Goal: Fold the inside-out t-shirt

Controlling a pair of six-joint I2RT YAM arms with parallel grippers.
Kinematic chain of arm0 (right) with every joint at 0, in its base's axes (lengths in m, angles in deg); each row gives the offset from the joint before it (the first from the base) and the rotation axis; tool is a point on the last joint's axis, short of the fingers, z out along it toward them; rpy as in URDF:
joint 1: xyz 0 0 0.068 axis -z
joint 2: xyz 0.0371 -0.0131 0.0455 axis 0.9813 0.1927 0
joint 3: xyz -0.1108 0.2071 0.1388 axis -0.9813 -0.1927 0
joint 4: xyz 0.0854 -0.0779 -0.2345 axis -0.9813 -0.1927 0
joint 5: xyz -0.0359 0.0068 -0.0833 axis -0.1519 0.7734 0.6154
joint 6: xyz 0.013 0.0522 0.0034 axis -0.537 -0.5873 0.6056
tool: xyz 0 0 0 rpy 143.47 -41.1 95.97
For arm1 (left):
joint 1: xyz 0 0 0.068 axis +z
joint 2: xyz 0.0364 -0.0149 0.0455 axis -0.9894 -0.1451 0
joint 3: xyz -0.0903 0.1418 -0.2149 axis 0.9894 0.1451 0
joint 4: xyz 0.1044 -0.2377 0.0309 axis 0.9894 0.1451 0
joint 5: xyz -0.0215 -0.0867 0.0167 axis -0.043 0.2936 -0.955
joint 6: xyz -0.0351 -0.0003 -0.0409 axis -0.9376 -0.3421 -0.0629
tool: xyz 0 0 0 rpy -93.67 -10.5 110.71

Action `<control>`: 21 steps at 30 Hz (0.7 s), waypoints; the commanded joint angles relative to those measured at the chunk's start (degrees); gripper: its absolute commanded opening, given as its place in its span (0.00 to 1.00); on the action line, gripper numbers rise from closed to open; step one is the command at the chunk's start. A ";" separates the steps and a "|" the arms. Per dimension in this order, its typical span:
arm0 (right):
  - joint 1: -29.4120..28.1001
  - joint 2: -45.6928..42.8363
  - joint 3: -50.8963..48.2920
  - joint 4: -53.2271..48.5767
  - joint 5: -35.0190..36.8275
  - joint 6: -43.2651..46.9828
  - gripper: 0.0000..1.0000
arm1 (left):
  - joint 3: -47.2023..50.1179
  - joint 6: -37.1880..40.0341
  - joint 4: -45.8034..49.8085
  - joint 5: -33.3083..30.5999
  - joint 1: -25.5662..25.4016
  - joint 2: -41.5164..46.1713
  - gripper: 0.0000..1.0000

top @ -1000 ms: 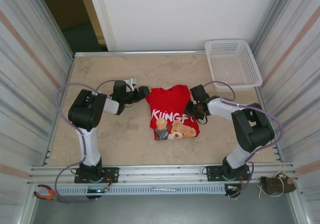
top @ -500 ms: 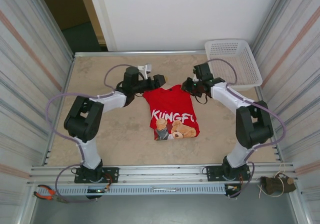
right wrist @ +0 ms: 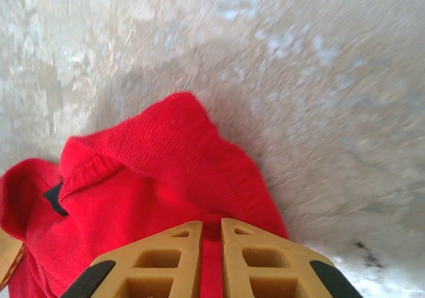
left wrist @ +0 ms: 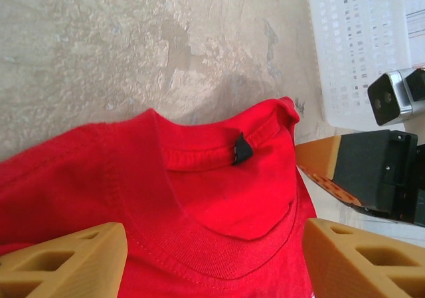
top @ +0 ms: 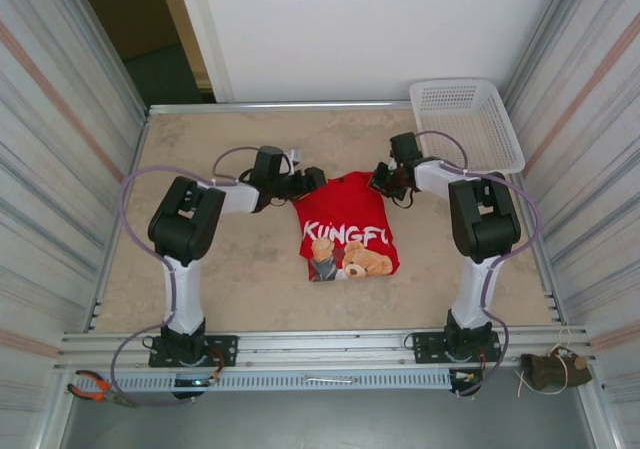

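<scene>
The t-shirt (top: 345, 224) was pinched at its 1 o'clock corner by the right gripper (right wrist: 211, 228), whose fingers were pressed almost together on the red cloth. The left gripper (top: 310, 179) was spread wide at the collar, at 11 o'clock. The shirt was laid mid-table (top: 240, 269), print up.

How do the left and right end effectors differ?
The left end effector is wide open over the collar of the t-shirt; the right end effector is shut on its fabric. The left is at its left corner, the right at its right. Both reach its far edge.
</scene>
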 commanded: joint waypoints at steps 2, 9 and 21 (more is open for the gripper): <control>1.85 -9.54 -2.13 -0.24 -1.95 1.18 0.17 | -1.88 3.58 3.75 1.48 1.13 6.32 0.72; 5.96 -10.73 -0.24 -5.39 -2.55 6.19 0.66 | -5.04 4.00 31.81 -10.29 3.20 11.77 0.77; 3.19 0.55 4.71 -6.31 -2.45 6.83 0.72 | -15.14 5.99 38.29 -7.60 4.13 0.33 0.81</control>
